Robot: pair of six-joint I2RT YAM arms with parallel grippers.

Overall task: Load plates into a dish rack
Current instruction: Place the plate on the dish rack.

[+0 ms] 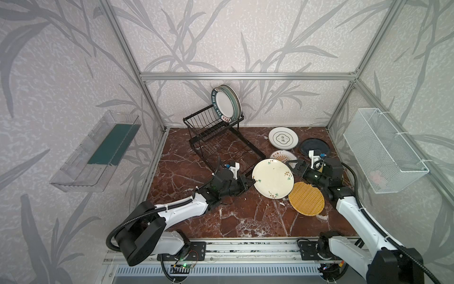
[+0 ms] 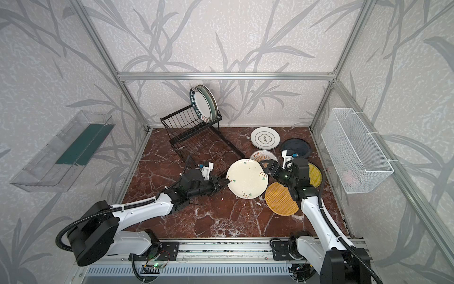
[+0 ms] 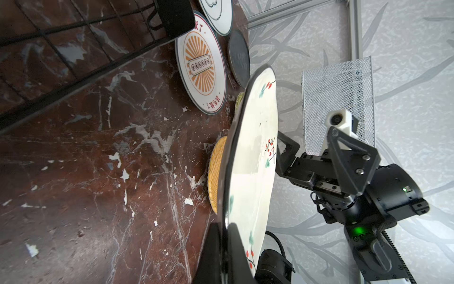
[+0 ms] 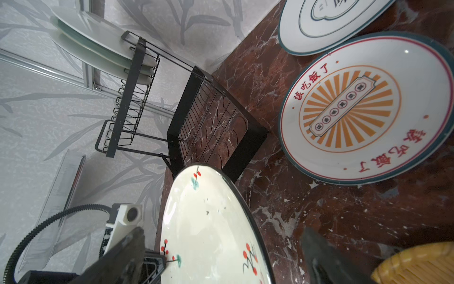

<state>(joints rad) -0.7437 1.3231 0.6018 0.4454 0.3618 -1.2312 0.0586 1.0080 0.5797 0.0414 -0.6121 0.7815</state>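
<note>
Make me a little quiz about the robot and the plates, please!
1. True or false: the left gripper is shut on the rim of the cream floral plate.
2. Pick one: the standing plates are in the dish rack's A) upper basket, B) lower tray, C) neither; they lie on the table.
3. Short answer: which gripper has its jaws open, one on each side of the floral plate's rim?

Key: 1 true. 2 A. 3 the right gripper.
</note>
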